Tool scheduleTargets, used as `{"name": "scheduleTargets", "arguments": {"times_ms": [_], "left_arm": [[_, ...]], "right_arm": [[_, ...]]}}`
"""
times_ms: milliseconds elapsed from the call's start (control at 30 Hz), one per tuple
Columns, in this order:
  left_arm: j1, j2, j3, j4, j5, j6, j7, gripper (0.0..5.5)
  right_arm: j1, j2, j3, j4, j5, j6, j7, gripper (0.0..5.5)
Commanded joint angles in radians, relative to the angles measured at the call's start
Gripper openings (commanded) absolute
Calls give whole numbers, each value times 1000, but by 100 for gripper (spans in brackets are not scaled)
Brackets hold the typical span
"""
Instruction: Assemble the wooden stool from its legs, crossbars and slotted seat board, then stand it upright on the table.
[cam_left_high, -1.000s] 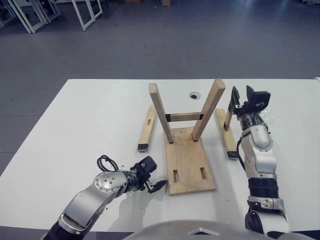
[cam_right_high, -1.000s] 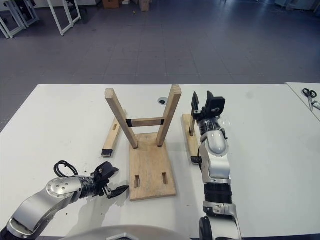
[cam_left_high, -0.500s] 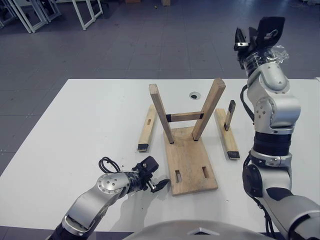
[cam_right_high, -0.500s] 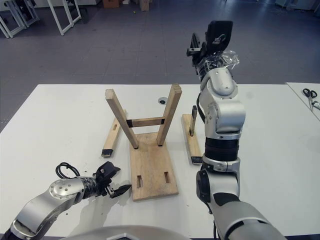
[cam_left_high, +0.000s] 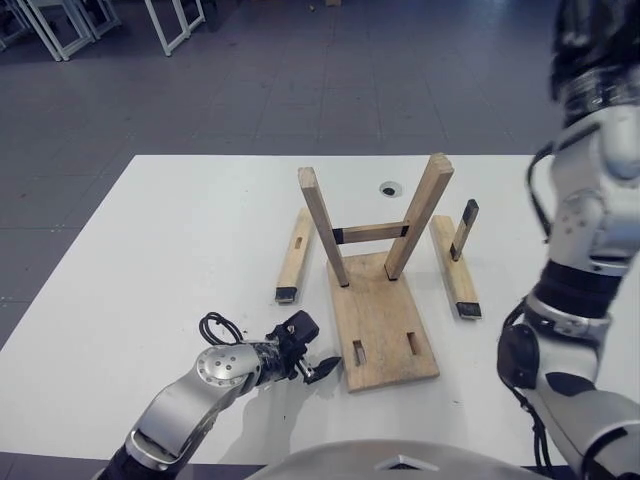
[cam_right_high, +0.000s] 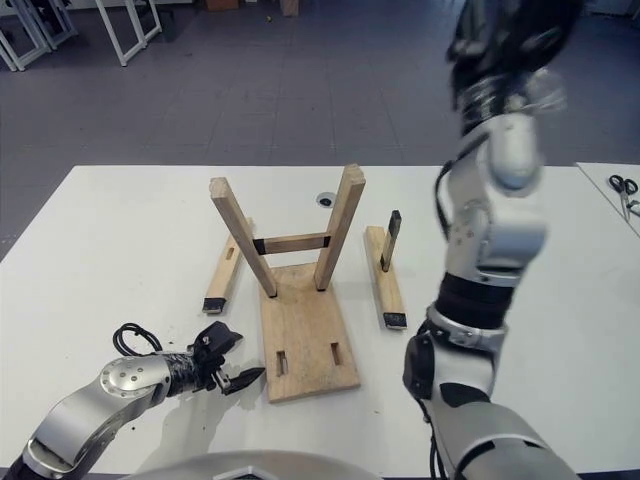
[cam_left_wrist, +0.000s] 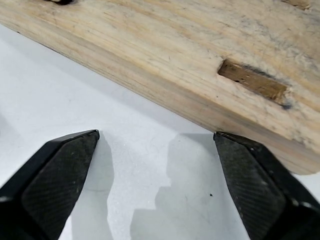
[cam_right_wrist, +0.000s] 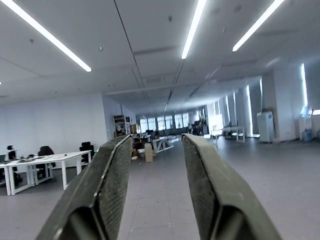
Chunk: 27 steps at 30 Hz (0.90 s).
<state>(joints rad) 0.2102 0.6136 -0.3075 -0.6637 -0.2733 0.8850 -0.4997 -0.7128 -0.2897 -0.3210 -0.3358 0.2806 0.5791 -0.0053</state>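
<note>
Wooden seat board (cam_left_high: 382, 320) lies flat on the table (cam_left_high: 180, 230), two legs (cam_left_high: 323, 225) standing in its far slots. My left wrist camera has the left end effector (cam_left_wrist: 155, 145) spread wide at the board's corner, empty. On the right wrist camera, the right end effector (cam_right_wrist: 152, 145) has its fingers parted, holding nothing.

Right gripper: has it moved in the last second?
Yes. The right gripper has risen from beside the right upright leg, well above the table, to far above the leg's top.

Grey floor (cam_left_high: 300, 90), ceiling strip lights (cam_right_wrist: 192, 27)
</note>
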Motion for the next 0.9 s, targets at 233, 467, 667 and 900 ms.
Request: {"name": "scheduleTargets", "arguments": {"times_ms": [233, 467, 667, 900], "left_arm": [[56, -10, 44, -39, -46, 53, 20, 425], [41, 55, 169, 7, -69, 40, -24, 425], [15, 62, 202, 6, -84, 50, -40, 425], [-82, -72, 359, -20, -230, 104, -2, 425]], "right_arm": [[806, 12, 180, -375, 81, 339, 91, 275], [847, -5, 248, -214, -8, 232, 119, 275], [896, -15, 289, -76, -75, 134, 157, 361], [899, -10, 319, -3, -118, 139, 161, 289]]}}
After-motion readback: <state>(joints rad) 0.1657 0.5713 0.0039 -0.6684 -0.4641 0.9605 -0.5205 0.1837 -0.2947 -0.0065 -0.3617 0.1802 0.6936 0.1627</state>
